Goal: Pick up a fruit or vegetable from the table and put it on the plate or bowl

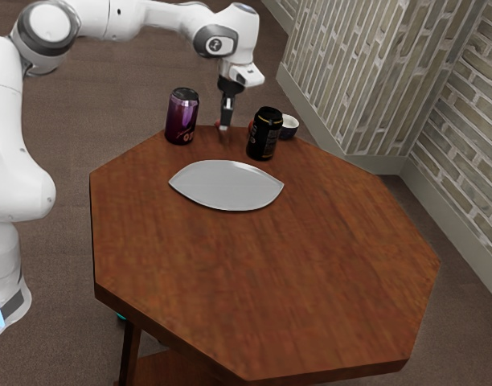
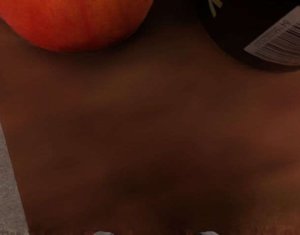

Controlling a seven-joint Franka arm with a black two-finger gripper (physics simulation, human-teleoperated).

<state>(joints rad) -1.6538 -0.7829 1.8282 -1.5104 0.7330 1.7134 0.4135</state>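
Nearest me lies the broad bare front of the 8-sided wooden desk (image 1: 310, 305), with nothing resting on that part. Further back, a flat grey plate (image 1: 226, 185) sits toward the desk's far side, and nothing lies on it. From the plate, a purple can (image 1: 182, 117) stands upright at 11 o'clock and a black can (image 1: 264, 133) stands upright at 1 o'clock. A small dark cup (image 1: 289, 125) with a pale inside sits just behind the black can.

At 12 o'clock from the plate, between the 2 cans, the white arm (image 1: 149, 20) points its black claw (image 1: 224, 122) straight down, low over the desk's far edge. In the wrist view its 2 pale fingertips (image 2: 103, 233) stand apart with only bare wood between them, so the claw is spread and grips nothing.

An orange-red fruit (image 2: 76, 22), round and smooth, rests on the desk just ahead of the claw. It is clear of the fingertips and off the plate. It sits near the black can (image 2: 258, 29), whose barcode label faces the hand, with a strip of wood between them.
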